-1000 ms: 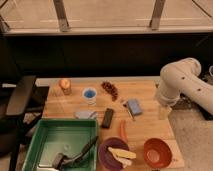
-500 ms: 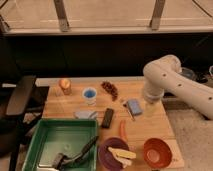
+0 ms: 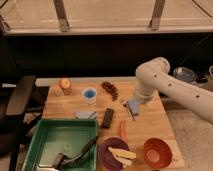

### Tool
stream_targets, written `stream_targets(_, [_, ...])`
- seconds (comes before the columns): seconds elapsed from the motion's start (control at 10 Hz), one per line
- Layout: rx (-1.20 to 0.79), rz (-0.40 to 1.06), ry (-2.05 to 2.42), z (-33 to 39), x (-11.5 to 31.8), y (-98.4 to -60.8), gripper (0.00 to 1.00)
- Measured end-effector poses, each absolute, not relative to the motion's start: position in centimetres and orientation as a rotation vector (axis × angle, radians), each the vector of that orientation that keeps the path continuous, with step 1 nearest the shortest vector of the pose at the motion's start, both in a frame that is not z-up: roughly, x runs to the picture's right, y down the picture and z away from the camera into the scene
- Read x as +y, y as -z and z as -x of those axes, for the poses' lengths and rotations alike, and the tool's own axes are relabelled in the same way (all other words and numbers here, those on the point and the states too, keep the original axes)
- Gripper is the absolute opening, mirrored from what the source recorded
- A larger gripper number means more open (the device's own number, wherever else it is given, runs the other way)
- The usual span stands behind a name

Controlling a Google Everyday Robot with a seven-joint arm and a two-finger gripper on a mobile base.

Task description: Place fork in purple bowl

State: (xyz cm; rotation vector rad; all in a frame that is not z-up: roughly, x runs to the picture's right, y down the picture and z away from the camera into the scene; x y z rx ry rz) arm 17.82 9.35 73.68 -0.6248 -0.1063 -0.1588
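The fork [image 3: 128,111] is a thin dark utensil lying on the wooden table [image 3: 150,127] along the left edge of a small blue pad [image 3: 133,106]. My gripper [image 3: 135,101] hangs at the end of the white arm [image 3: 156,75], above the table, just right of the pad and the fork. The purple bowl [image 3: 107,155] sits at the table's front edge, holding some pale yellow pieces. It is well in front of the gripper.
An orange-red bowl [image 3: 157,152] stands right of the purple one. An orange stick [image 3: 122,131], a black block [image 3: 107,117], a grey pad [image 3: 86,114], a blue cup [image 3: 90,94] and a reddish cluster [image 3: 110,89] lie nearby. A green tray [image 3: 42,145] holds a long black utensil [image 3: 80,150].
The arm has swung left from the table's right edge, and its end now sits just right of the blue pad and the fork. The objects on the table have not moved.
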Motion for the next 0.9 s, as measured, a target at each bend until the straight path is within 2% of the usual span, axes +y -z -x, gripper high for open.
stream_targets(0.4, [-0.132, 0.646, 0.129, -17.7, 9.3, -74.0, 0.65])
stream_targets(0.6, [-0.247, 0.702, 0.048, -16.6, 10.0, -75.9, 0.65])
stream_targets(0.9, [-0.300, 0.750, -0.029, -15.3, 10.4, -77.9, 0.65])
